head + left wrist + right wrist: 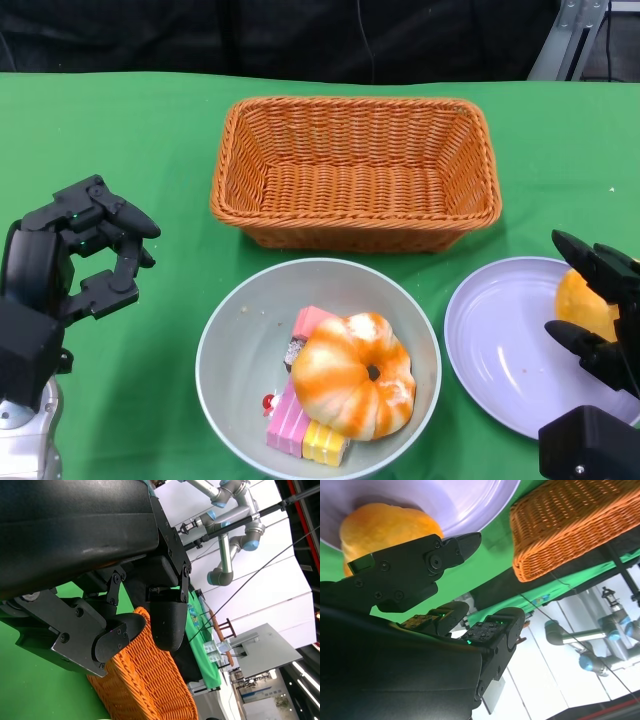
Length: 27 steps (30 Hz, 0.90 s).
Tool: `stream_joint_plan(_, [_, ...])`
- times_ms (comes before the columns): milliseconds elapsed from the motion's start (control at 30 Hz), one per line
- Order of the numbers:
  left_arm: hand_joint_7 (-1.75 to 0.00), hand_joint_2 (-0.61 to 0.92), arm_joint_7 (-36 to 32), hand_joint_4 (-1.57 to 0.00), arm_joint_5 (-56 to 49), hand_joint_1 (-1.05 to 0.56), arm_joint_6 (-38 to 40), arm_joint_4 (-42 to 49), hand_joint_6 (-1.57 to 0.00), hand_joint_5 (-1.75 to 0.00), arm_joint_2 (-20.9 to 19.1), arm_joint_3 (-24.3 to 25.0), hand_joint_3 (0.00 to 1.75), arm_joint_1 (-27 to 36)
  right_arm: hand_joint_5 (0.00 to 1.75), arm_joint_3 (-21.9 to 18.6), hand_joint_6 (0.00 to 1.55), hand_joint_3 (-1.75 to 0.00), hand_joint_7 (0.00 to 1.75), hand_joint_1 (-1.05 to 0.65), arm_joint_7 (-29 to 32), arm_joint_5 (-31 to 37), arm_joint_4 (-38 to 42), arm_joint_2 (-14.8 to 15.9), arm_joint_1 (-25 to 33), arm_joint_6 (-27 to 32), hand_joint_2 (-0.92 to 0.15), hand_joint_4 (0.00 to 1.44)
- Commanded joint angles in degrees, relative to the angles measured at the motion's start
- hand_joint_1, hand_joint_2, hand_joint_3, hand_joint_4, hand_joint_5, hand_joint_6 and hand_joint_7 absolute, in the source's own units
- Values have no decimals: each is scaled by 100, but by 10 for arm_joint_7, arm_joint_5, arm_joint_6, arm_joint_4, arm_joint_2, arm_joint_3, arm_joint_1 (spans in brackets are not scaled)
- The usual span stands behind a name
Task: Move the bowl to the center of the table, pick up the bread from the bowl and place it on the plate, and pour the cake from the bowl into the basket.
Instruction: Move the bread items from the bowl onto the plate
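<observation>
Fingers of the right hand (600,310) spread apart over the lilac plate (500,345), partly hiding one orange bread (578,303) that lies on the plate's right side; whether they touch it is hard to tell. One left hand (95,250) hovers over the green counter (120,130), fingers close together, holding nothing. Between them sits one grey bowl (230,330) holding a second, glazed bread (352,375) atop pink and yellow cake (300,425) pieces, partly covered. Beyond stands one orange basket (355,170).
</observation>
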<state>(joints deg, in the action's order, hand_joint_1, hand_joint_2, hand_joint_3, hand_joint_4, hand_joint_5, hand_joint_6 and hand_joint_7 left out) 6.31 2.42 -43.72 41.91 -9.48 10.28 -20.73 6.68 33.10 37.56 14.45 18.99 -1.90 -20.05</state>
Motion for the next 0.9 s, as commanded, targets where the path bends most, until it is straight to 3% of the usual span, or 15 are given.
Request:
stream_joint_plan(33, [-132, 59, 0, -81, 3, 1, -6, 2, -84, -150, -13, 4, 104, 3, 4, -10, 60, 0, 2, -34, 9, -6, 7, 8, -2, -12, -79, 59])
stream_joint_plan(267, [-132, 58, 0, -81, 3, 0, -6, 5, -84, -150, -14, 4, 105, 2, 6, -4, 62, -1, 2, -37, -13, -14, -42, -1, 10, -33, -81, 64])
stream_joint_plan(467, [-132, 58, -1, -80, 2, 0, -8, 3, -83, -150, -11, 2, 105, 2, 8, 7, 64, 0, 2, -37, -69, -22, -108, -11, 19, -25, -81, 71])
stream_joint_plan(900, [-132, 59, -7, -80, -2, 1, 1, -14, -84, -151, -8, -1, 104, 10, 6, 34, 65, 0, 1, -40, -185, -43, -138, -26, -6, -21, -81, 73])
